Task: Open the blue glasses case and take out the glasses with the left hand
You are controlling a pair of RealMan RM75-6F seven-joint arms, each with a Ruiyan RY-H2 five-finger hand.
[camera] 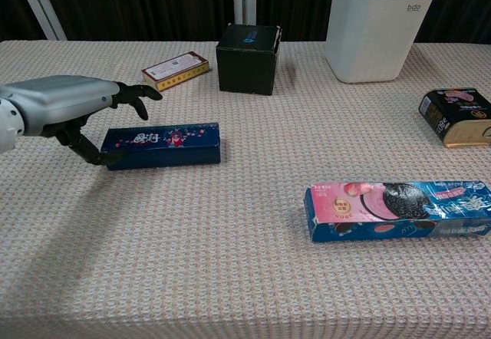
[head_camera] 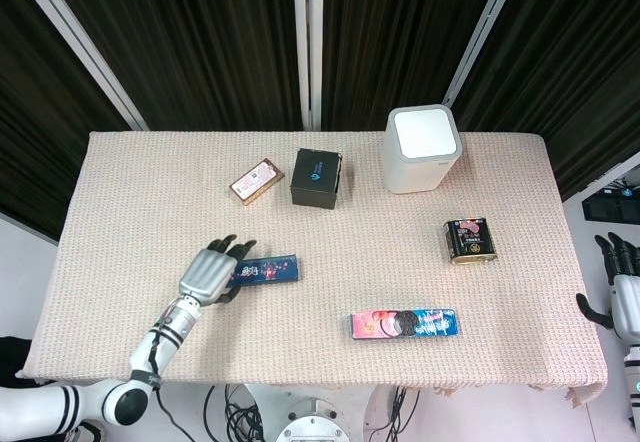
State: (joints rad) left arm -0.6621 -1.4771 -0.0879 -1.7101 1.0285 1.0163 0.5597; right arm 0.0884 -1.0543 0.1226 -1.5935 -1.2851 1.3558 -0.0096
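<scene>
We judge the task barely begun: on the bench [head_camera: 130, 192] the white bin [head_camera: 423, 149] stands lidded, contents unseen. The blue glasses case [camera: 162, 145] lies closed near-left. Our left hand [camera: 63, 105] arches over its left end, fingers [camera: 140, 96] spread, thumb touching it. Right hand [head_camera: 622, 287] hangs off-bench, fingers apart.

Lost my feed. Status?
Left hand open at blue glasses case, thumb touching its end. Case closed. Right hand idle off-table. Nothing blocking.
</scene>
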